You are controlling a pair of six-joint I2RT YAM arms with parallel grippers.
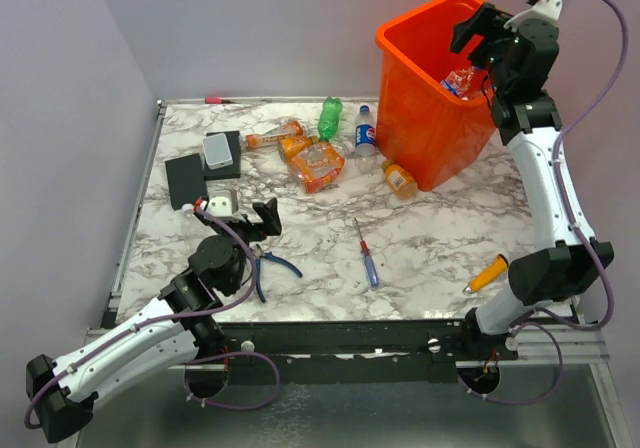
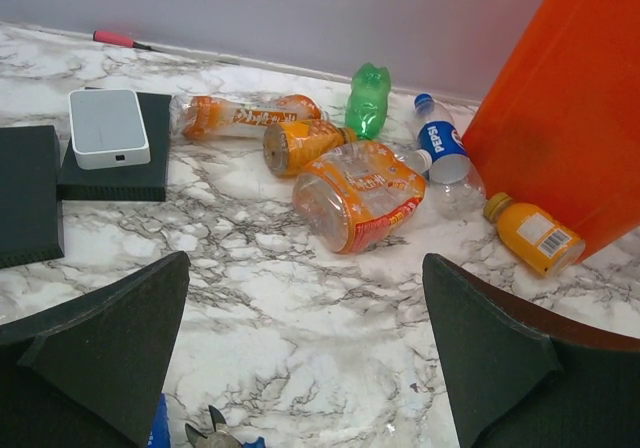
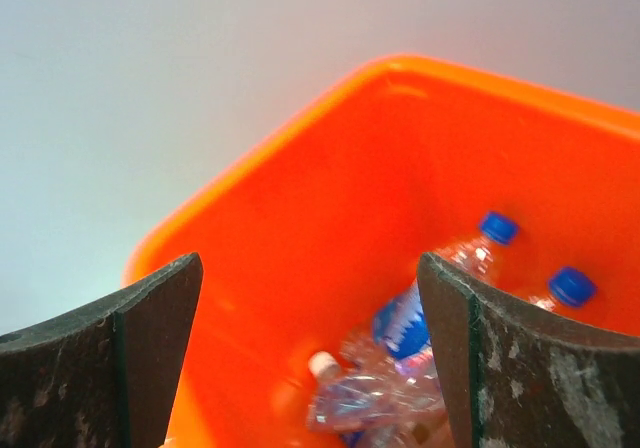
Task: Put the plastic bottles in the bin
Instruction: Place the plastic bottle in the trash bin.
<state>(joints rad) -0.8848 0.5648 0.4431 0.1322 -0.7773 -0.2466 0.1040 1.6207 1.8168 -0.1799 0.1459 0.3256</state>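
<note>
The right gripper (image 3: 308,298) hangs over the bin (image 1: 420,118), spread and empty; plastic bottles (image 3: 400,326) lie inside. The left gripper (image 2: 305,308) gapes too.

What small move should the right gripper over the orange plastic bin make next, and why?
Probably lift away from the tall orange plastic bin toward the small orange yellow-capped bottle beside it: the right gripper hangs open and empty, clear bottles lying inside below.

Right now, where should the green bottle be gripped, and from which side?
Around the middle of its body, straight down from above. The green bottle lies on its side, pointing toward the far wall, so a pinch across its width should seat. Stay toward its far end: an orange bottle and a blue-labelled bottle crowd its near end.
</note>
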